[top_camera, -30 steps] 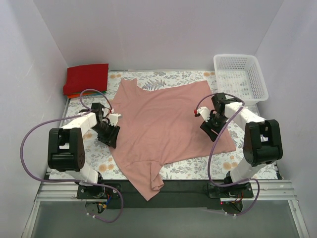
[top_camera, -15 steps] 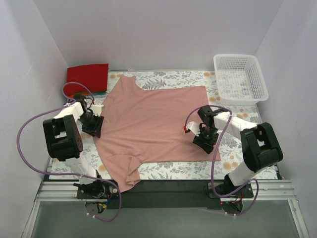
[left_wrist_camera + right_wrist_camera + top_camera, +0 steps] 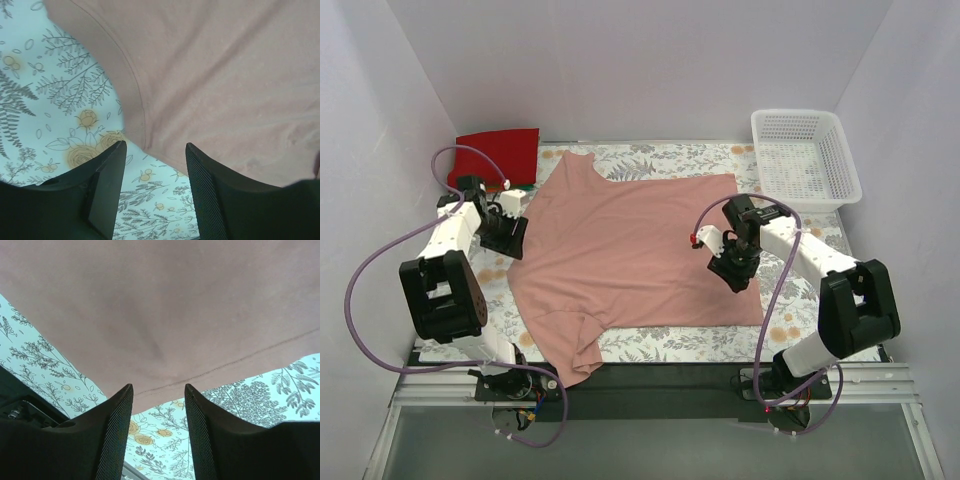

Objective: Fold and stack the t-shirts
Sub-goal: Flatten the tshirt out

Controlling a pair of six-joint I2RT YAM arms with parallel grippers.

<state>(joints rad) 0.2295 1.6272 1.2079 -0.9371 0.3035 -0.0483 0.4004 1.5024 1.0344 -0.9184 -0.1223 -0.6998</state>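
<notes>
moved: pink t-shirt now lies further left and flatter | left gripper, right gripper: both spread apart, holding nothing | judged: ready for first fold

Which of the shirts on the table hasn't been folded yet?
The dusty pink t-shirt, spread open in the middle; the red t-shirt lies folded in the far left corner.

Left gripper: jaws parted, nothing between them, pointing downward. Right gripper: likewise parted and empty. Both arms reach forward, wrists turned inward.
</notes>
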